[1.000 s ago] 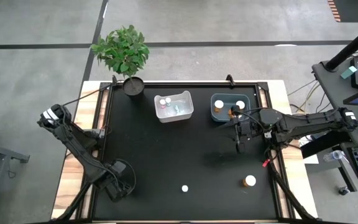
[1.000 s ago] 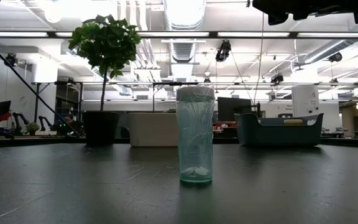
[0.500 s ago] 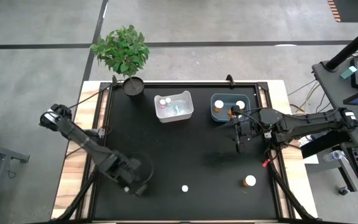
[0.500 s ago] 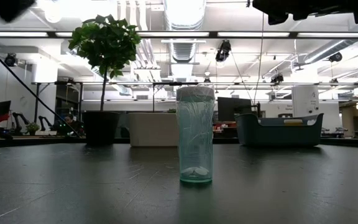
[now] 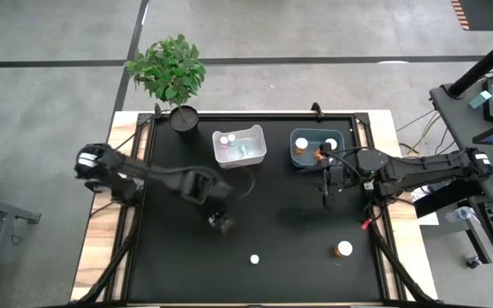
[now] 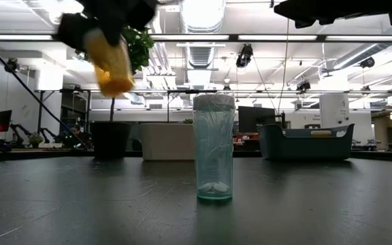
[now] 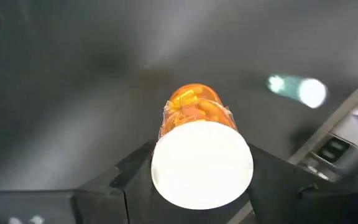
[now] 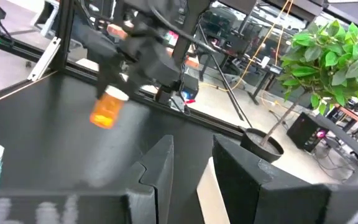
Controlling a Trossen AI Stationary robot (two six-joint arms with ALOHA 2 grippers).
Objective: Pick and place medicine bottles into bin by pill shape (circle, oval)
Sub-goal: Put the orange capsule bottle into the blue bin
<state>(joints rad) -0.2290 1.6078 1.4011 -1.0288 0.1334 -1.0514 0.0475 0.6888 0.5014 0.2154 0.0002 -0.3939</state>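
An amber medicine bottle (image 7: 194, 111) with a white cap hangs over the table's middle left, with my left gripper (image 5: 221, 222) shut on it. The low view shows the amber bottle (image 6: 111, 64) high up, and it also appears in the right wrist view (image 8: 107, 109). A small clear-teal bottle (image 6: 214, 146) stands upright on its base near the front edge, its white cap (image 5: 254, 258) showing from above. Another amber bottle (image 5: 343, 250) stands at the near right. My right gripper (image 5: 328, 195) hovers level in front of the blue bin (image 5: 317, 147), its fingers a little apart. My left gripper pinches the amber bottle's white-capped top end (image 7: 166, 163) between its two fingers (image 7: 132, 177), one on each side of the cap. The fingers come steeply from above. The bottle hangs below them, tilted and bottom down, lifted clear of the table.
A white bin (image 5: 240, 145) with bottles in it stands at the far middle, beside the blue bin, which also holds bottles. A potted plant (image 5: 174, 77) sits at the far left corner. A small red object (image 5: 367, 224) lies by the right edge.
My left gripper has swung from the near left corner toward the table's middle, rising and rolling at the wrist as it went. The amber bottle has travelled with it, clear of the table, and has come into the low view at the upper left.
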